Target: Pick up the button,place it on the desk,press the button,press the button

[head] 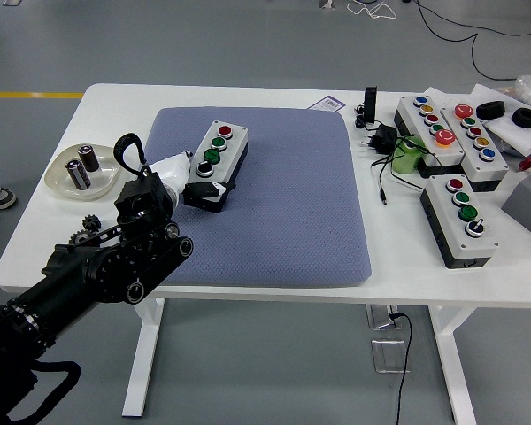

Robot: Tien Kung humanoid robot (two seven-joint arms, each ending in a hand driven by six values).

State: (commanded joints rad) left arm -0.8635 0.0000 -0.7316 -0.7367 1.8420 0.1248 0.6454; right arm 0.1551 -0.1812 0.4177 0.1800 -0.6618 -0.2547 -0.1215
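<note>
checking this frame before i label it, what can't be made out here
- Head view: whether the left robot hand actually depresses a button on the grey button box; its fingers cover the near end.
- The box's nearest button, hidden under those fingers.
- Labels on the two cylinders in the dish: too small.
- Items at the right edge: cut off.
- Right robot hand: out of view.

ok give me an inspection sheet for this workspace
surface: white table with a blue-grey mat on it
job's things: button box lies on the mat, tilted
clutter: three more button boxes at right; dish with two small cylinders at left; green item
hands: left hand has its fingertips on the box's near end; right not in view
cables: black plug and cable beside the mat
surroundings: grey floor, yellow line, loose cables at top
</note>
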